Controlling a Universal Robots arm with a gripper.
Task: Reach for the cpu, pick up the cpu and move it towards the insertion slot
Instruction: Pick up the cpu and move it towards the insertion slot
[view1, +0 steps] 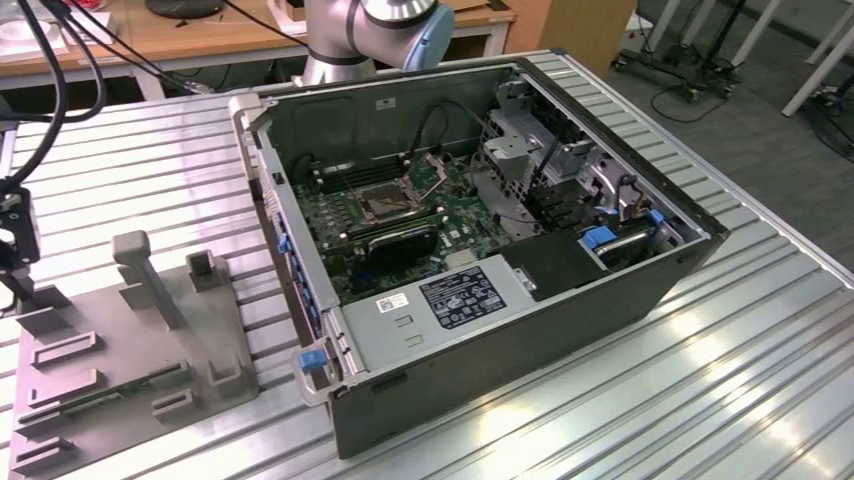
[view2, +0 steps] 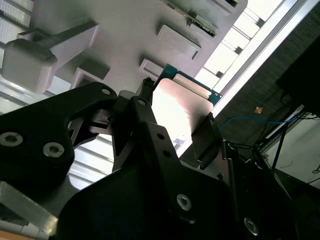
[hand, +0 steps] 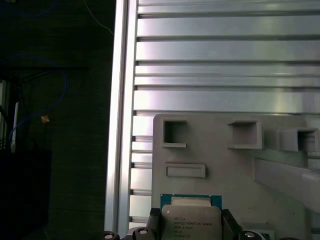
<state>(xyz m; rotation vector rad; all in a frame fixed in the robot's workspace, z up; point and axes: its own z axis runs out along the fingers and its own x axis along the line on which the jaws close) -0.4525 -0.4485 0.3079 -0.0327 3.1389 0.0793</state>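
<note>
second wrist view, claw (view2: 175, 113) straddling cpu (view2: 181, 104) on grey fixture (view2: 125, 30)

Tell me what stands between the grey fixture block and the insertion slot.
In the exterior view, the computer case's upright side wall stands between the grey fixture block and the insertion slot on the board inside.
</note>
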